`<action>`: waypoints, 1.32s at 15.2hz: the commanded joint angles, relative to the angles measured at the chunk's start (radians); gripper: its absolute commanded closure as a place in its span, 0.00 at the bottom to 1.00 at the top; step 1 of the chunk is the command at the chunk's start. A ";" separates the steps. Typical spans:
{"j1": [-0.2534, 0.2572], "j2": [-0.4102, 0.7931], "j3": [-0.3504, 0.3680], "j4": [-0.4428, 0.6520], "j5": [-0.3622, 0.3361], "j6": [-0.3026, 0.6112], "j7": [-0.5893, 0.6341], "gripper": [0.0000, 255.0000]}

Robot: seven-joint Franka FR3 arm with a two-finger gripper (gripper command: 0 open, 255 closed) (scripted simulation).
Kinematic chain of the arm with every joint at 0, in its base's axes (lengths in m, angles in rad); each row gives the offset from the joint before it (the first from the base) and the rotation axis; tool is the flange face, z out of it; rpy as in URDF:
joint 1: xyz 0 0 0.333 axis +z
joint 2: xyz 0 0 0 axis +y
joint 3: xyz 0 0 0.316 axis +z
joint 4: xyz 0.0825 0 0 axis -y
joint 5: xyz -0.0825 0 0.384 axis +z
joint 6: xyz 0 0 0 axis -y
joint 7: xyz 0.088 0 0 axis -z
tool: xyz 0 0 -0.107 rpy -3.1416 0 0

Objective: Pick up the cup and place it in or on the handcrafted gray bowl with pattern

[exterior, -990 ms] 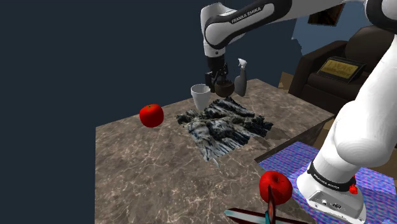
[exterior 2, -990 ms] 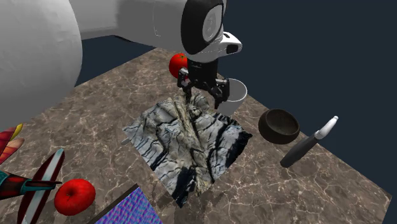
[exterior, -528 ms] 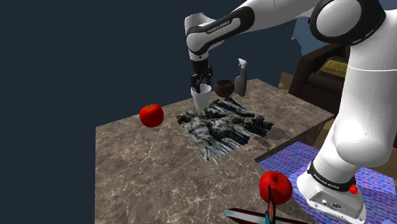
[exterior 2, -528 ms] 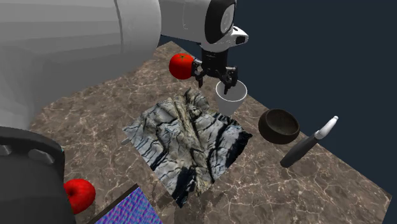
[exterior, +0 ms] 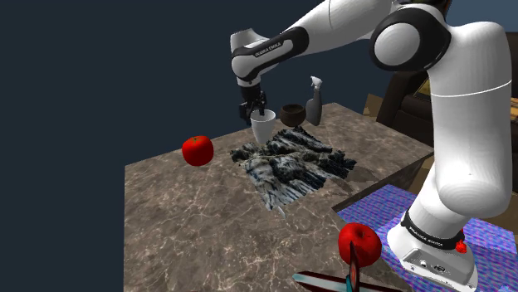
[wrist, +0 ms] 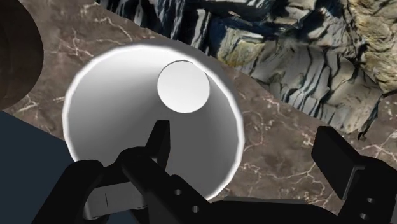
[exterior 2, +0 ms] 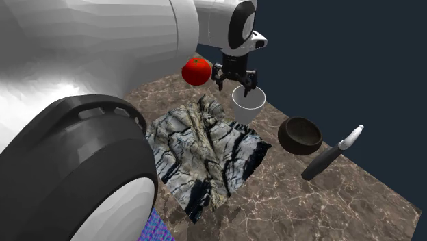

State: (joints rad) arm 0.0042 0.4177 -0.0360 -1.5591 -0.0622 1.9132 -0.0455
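A white cup (exterior: 262,127) (exterior 2: 248,103) (wrist: 153,121) stands upright on the marble table (exterior: 191,216) near its far edge. My gripper (exterior: 254,111) (exterior 2: 235,85) (wrist: 248,156) hangs open just above the cup's rim. One finger (wrist: 159,149) is over the cup's inside and the other (wrist: 340,159) is outside it, touching nothing. A dark brown bowl (exterior: 291,114) (exterior 2: 300,135) (wrist: 13,57) sits close beside the cup. A grey, black and beige patterned rumpled slab (exterior: 290,162) (exterior 2: 202,154) (wrist: 305,57) lies flat on the cup's near side.
A red apple (exterior: 197,150) (exterior 2: 196,70) rests on the table to the shoulder view's left of the cup. A grey spray bottle (exterior: 314,104) (exterior 2: 332,156) is past the bowl. A second apple (exterior: 359,243) and a blue-purple cloth (exterior: 390,207) lie by the stand.
My gripper moved from over the slab's edge by the bowl towards the shoulder view's left and came down at the cup, staying open. The cup has not moved.
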 commanded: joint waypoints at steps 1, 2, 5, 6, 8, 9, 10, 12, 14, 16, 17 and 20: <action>-0.002 0.011 -0.001 -0.012 0.000 0.024 -0.001 0.00; -0.002 0.014 -0.001 -0.021 0.000 0.036 -0.001 0.00; -0.003 0.019 -0.001 -0.036 0.000 0.055 -0.001 0.00; -0.003 0.019 -0.001 -0.035 0.000 0.055 -0.001 0.00; -0.003 0.019 -0.001 -0.035 0.000 0.055 -0.001 0.00; -0.003 0.019 -0.001 -0.035 0.000 0.055 -0.001 0.00; -0.003 0.019 -0.001 -0.035 0.000 0.055 -0.001 0.00; -0.003 0.019 -0.001 -0.035 0.000 0.055 -0.001 1.00; -0.003 0.019 -0.001 -0.035 0.000 0.055 -0.001 1.00; -0.003 0.019 -0.001 -0.035 0.000 0.055 -0.001 1.00; -0.003 0.019 -0.001 -0.035 0.000 0.055 -0.001 1.00; -0.003 0.019 -0.001 -0.035 0.000 0.055 -0.001 1.00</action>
State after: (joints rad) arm 0.0011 0.4360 -0.0371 -1.5935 -0.0627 1.9678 -0.0465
